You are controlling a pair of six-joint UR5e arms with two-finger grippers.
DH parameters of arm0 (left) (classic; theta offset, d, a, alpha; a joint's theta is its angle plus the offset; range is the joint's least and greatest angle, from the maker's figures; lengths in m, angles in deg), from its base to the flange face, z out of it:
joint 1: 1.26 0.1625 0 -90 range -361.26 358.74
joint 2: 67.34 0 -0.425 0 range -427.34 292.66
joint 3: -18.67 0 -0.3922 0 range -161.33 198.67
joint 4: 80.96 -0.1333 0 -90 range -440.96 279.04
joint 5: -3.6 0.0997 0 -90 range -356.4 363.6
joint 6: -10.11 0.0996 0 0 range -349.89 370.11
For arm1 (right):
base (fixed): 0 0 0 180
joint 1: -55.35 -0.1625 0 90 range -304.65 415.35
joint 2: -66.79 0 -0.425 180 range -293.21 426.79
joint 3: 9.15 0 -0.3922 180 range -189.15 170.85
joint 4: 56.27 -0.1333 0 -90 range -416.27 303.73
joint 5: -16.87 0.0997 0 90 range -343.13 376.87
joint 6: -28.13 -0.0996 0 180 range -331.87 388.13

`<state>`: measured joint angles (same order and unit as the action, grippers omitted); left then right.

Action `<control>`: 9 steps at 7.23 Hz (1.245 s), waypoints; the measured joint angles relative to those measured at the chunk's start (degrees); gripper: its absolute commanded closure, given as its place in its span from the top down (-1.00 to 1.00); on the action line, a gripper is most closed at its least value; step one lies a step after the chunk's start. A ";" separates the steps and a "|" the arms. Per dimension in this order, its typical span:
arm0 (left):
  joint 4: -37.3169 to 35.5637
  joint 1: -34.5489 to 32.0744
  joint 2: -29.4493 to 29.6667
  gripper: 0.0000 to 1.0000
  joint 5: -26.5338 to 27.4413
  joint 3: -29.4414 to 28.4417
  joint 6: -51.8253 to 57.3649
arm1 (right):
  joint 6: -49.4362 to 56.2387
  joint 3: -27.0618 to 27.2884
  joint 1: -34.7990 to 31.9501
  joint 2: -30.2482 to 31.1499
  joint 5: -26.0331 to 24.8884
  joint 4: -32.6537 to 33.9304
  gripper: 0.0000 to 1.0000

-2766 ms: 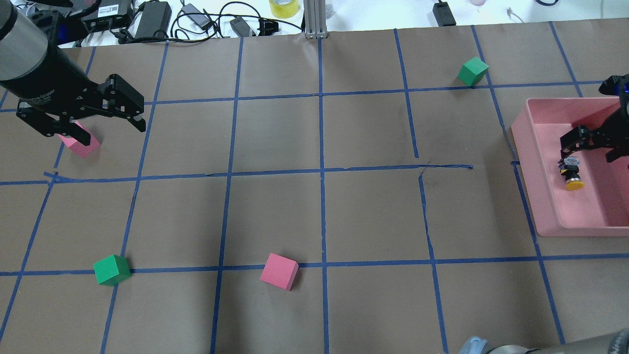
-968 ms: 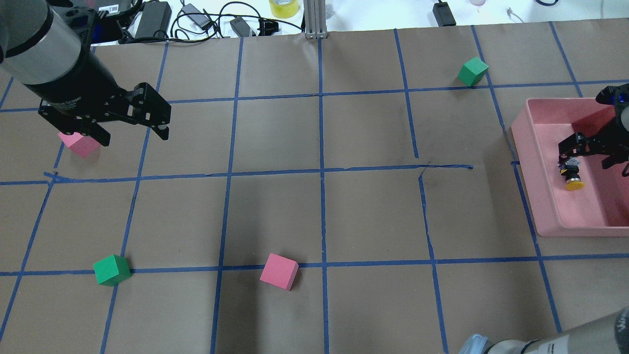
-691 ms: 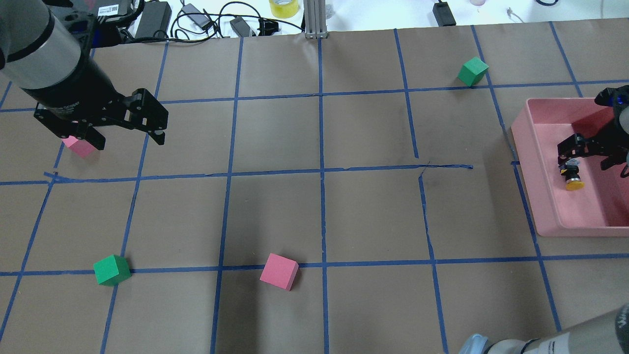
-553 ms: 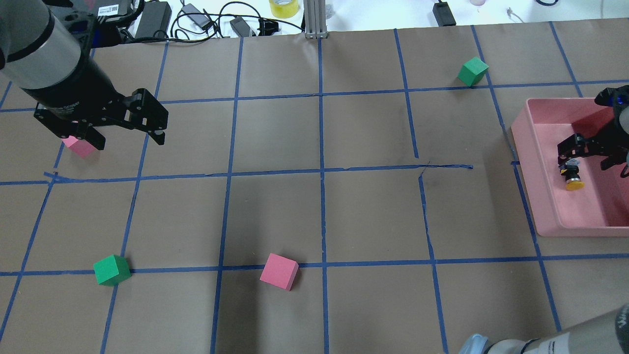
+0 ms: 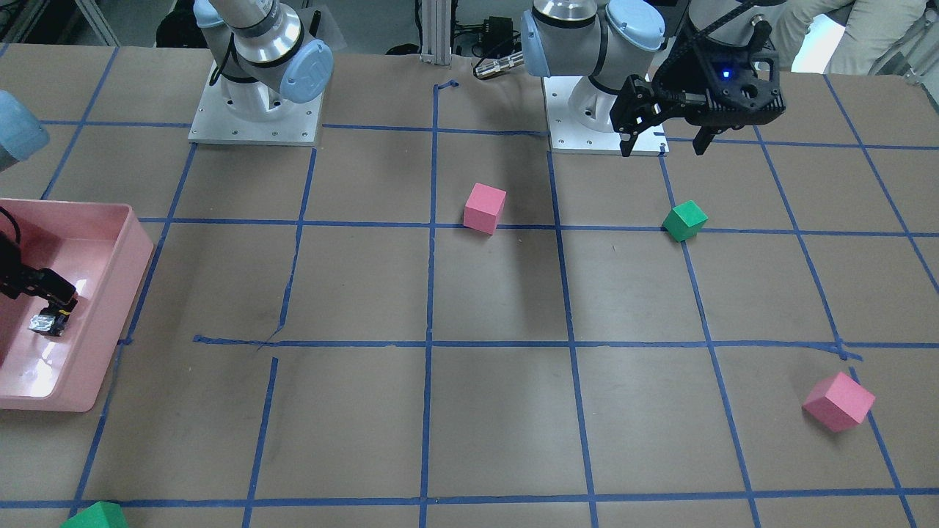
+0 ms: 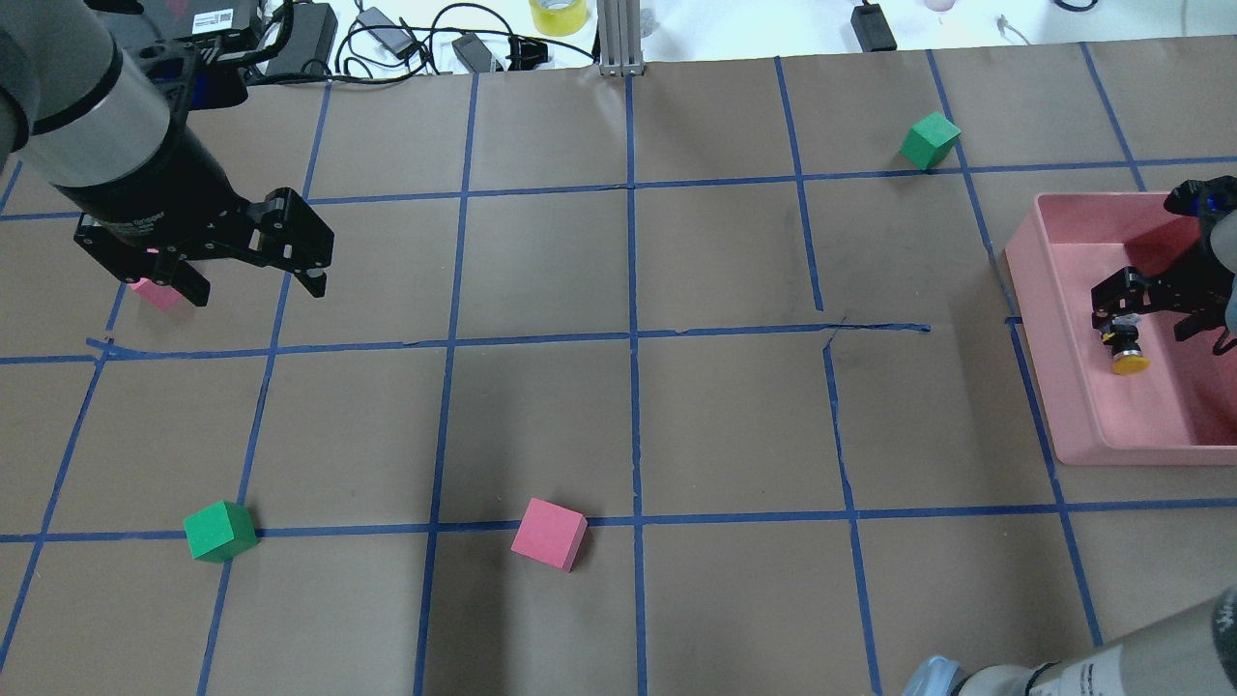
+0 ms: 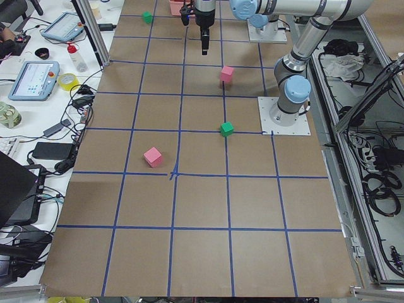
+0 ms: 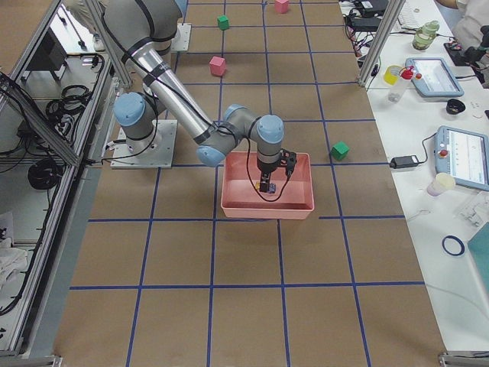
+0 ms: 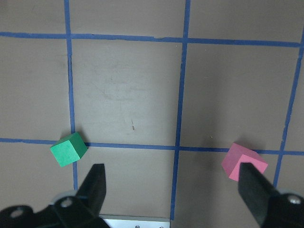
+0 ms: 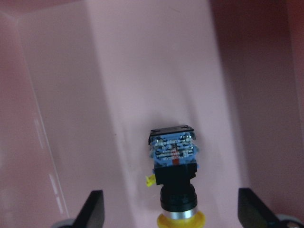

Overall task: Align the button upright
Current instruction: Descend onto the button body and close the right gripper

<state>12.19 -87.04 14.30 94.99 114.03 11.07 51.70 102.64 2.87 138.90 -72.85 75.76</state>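
The button lies on its side on the floor of the pink tray, yellow cap toward the near side and silvery contact block toward the far side. My right gripper hangs over it, open, one finger on each side of the block. In the right wrist view the button sits between the open fingers, its cap at the bottom edge. I cannot tell if a finger touches it. My left gripper is open and empty, above the table's far left.
A pink cube is partly hidden under the left gripper. Another pink cube and a green cube lie near the front. A green cube lies far right. Cables and power bricks line the far edge.
The left gripper has moved right and a little nearer, covering more of the pink cube. The right gripper has shifted slightly over the button and stays open. The button has not moved.
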 measured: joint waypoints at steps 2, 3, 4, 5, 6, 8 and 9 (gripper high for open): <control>0.01 0.00 0.01 1.00 0.01 0.00 0.01 | -0.77 -0.03 0.00 -0.35 -0.08 0.34 1.00; 0.01 0.01 0.01 1.00 0.01 0.00 0.01 | -0.63 -0.06 0.01 -0.55 -0.57 0.61 1.00; 0.01 0.05 0.04 1.00 0.01 0.00 0.01 | 0.39 -0.10 0.01 -0.73 -1.38 0.76 1.00; 0.01 0.08 0.07 1.00 0.01 0.00 0.01 | 2.22 -0.24 0.01 -1.08 -1.71 0.84 1.00; 0.01 0.08 0.08 1.00 0.01 0.00 0.01 | 3.78 -0.40 0.01 -1.56 -1.74 1.05 1.00; 0.01 0.09 0.10 1.00 -0.03 0.00 0.01 | 5.23 -0.54 0.01 -1.99 -1.34 2.62 1.00; 0.01 0.09 0.10 1.00 -0.10 0.00 0.01 | 6.64 -0.54 0.01 -2.14 -1.18 3.11 1.00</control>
<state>12.20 -86.95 14.40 94.89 114.03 11.08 58.34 102.11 2.88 136.76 -74.03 78.87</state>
